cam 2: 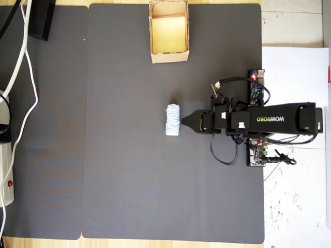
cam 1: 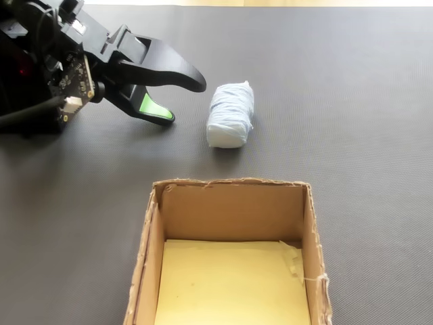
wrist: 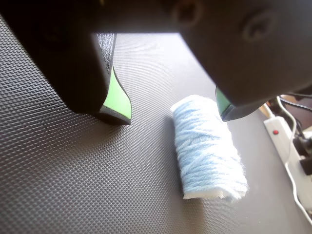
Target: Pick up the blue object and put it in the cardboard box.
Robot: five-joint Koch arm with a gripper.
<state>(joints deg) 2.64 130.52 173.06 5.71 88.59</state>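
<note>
Pale blue yarn, wound in ridged turns round a whitish core, makes up the blue object [cam 2: 172, 120], a short cylinder that lies on its side on the dark textured mat [cam 2: 129, 170]. In the overhead view its long axis runs up and down the picture, in line with the direction toward the cardboard box [cam 2: 168, 32] and crosswise to the arm [cam 2: 258, 121] that reaches in from the right. In the fixed view it lies just beyond the box's far wall, a little right of the gripper [cam 1: 184, 100], with one flat whitish end turned toward the camera. Loose fuzzy fibres show along its edge in the wrist view, where it sits between and slightly ahead of the two fingertips. The gripper's jaws stand apart, holding nothing, black fingers with green pads [wrist: 118, 100], the tips close beside the bundle but not touching it. The cardboard box is tan with ragged cut edges, open at the top, well apart from the bundle in the overhead view; only its yellowish floor shows inside. A white power strip [cam 2: 5, 170] with cables lies at the mat's left edge.
</note>
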